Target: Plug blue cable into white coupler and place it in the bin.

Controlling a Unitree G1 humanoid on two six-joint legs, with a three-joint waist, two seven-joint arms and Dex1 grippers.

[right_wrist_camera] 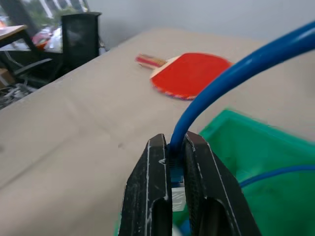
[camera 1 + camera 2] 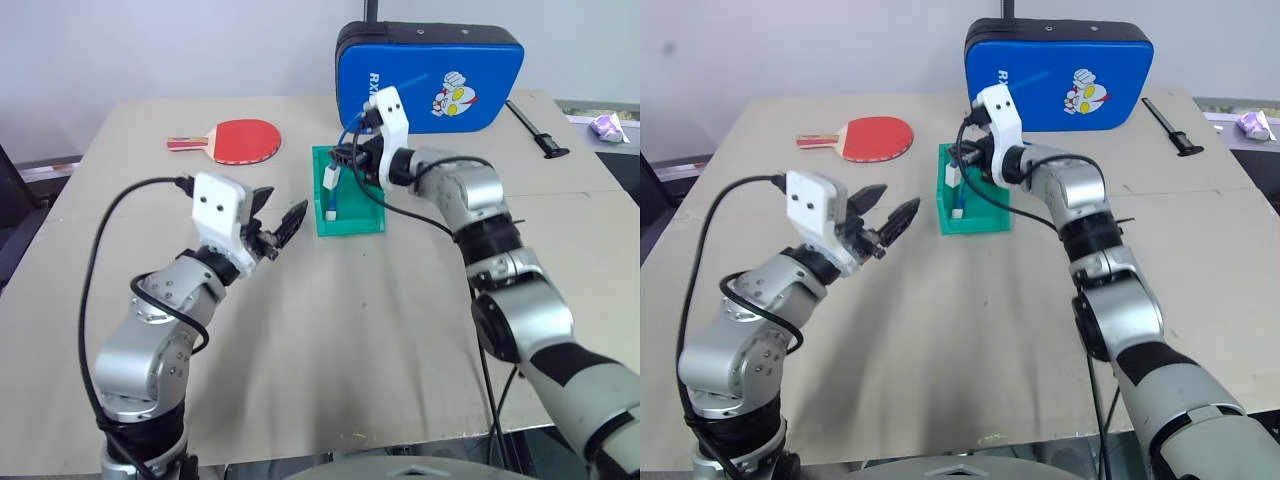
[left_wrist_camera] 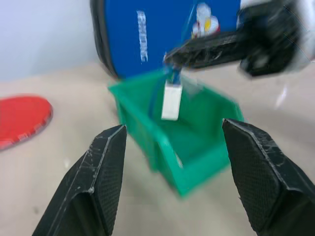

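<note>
The green bin [image 2: 352,226] stands on the table's far middle. My right gripper [image 2: 346,158] hovers just over its left end, shut on the blue cable [image 1: 235,73]. From those fingers the cable arcs up and back, and a lower stretch lies inside the bin. The white coupler [image 3: 171,101] hangs on the cable right under the right gripper, dangling over the bin's inside. My left gripper [image 2: 283,208] is open and holds nothing. It floats above the table to the left of the bin and nearer to me, pointing at it.
A red table-tennis bat [image 2: 240,140] lies left of the bin. A big blue padded case [image 2: 430,75] stands upright just behind it. A black tool [image 2: 535,128] rests at the table's far right. Bare tabletop [image 2: 350,330] stretches in front of the bin.
</note>
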